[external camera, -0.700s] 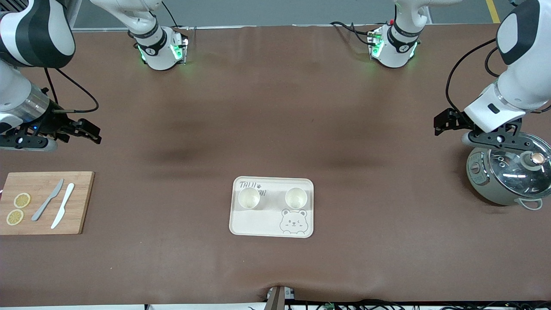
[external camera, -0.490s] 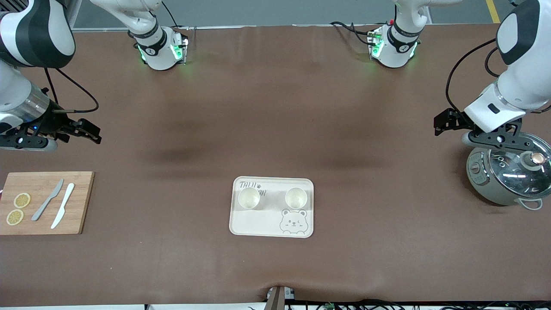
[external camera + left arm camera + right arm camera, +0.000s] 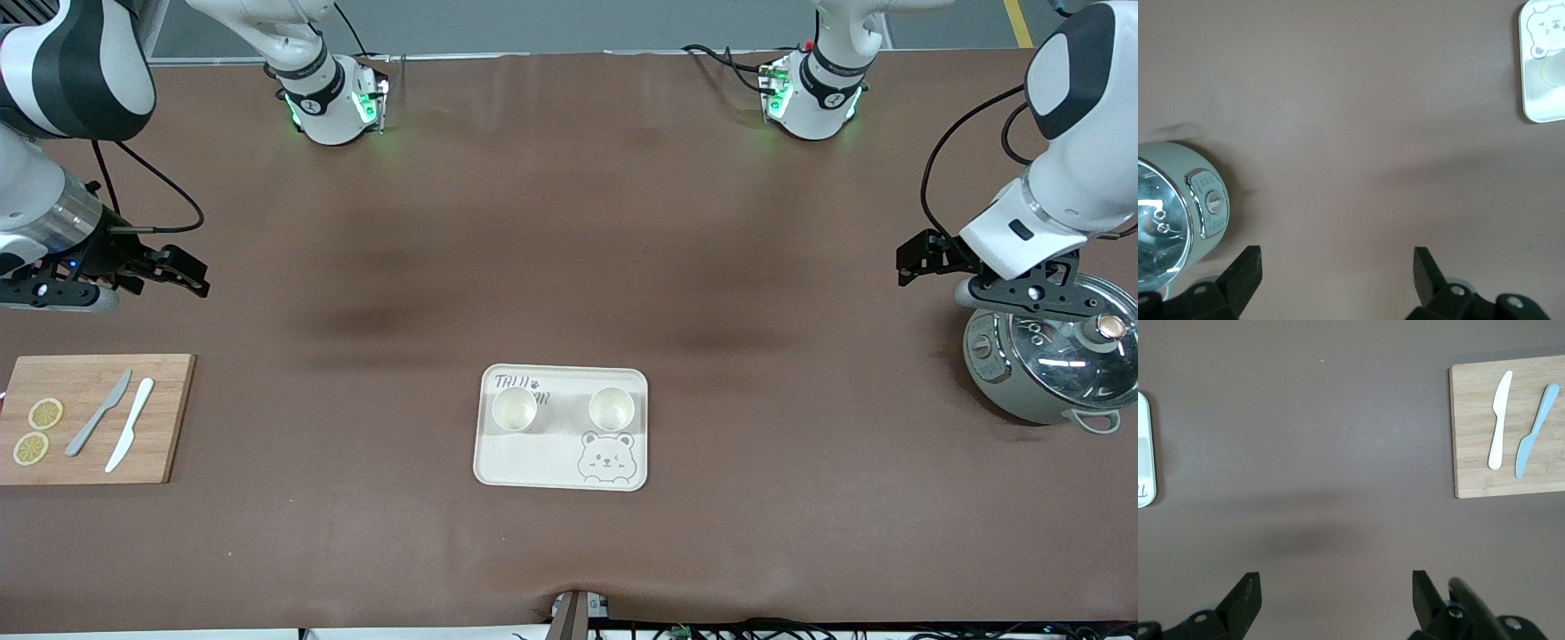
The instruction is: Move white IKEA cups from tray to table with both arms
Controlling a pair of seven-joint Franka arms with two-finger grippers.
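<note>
Two round cups [image 3: 515, 410] [image 3: 612, 409] (smooth, tapered) on tray [image 3: 533, 467]

Front camera — high, facing the bases; both wrist cameras look straight down, sharing the tray [image 3: 562, 468].

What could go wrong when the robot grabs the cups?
The two cups stand close together on the tray, so the arms might bump each other reaching in. The left claw hangs open beside the pot but well above its lid. The right claw waits open over bare table.
</note>
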